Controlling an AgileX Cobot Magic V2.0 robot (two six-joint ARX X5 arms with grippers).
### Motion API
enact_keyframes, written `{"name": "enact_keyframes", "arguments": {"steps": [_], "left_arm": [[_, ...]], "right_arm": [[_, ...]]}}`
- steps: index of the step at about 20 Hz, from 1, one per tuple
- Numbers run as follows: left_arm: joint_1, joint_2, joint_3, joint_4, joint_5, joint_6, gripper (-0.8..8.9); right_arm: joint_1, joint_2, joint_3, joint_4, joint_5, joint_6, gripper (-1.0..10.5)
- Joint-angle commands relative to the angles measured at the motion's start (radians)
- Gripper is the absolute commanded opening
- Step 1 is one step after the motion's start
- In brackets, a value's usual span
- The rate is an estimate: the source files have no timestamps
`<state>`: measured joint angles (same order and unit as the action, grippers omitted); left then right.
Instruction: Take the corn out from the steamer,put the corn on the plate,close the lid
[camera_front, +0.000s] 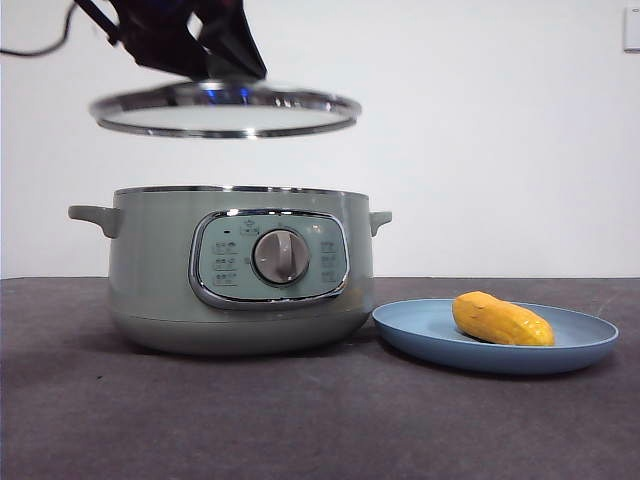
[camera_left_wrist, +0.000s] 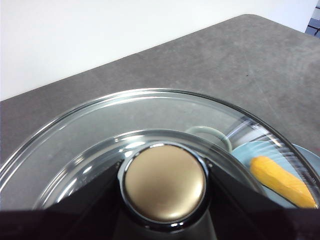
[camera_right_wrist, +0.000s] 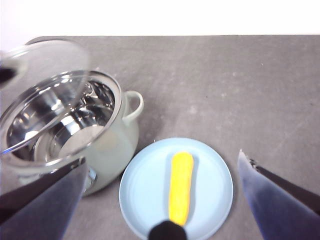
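The corn (camera_front: 502, 319) was seen lying on the plate (camera_front: 420, 335), just beside the steamer (camera_front: 160, 280) on the table (camera_front: 300, 420). The steamer's steel bowl, shown in the right wrist view, appeared bare. The lid (camera_front: 226, 110) was held in the air above the open steamer, slightly tilted, its knob (camera_left_wrist: 165, 182) clamped between the jaws of the left gripper (camera_left_wrist: 165, 200). The right gripper (camera_right_wrist: 160, 200) was held above the plate with its jaws spread wide, nothing between them. The control panel (camera_front: 270, 258) was shown only in the front view.
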<state>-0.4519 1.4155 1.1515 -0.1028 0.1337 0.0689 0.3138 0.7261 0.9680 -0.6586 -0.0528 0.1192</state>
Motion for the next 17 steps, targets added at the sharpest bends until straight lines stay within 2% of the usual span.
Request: {"name": "enact_keyframes", "arguments": {"steps": [1,11,17], "left_arm": [[0.002,0.026,0.016,0.076,0.001,0.014,-0.09],[0.003,0.139,0.016,0.14,-0.002,0.014,-0.09],[0.003,0.187,0.016,0.155,-0.011,0.014,-0.09]], "right_arm": [[0.001,-0.021,-0.004,-0.018,0.0,0.015,5.0],[0.002,-0.033,-0.004,-0.125,-0.001,0.016,5.0],[0.001,-0.034,-0.004,-0.136,-0.001,0.016,5.0]]}}
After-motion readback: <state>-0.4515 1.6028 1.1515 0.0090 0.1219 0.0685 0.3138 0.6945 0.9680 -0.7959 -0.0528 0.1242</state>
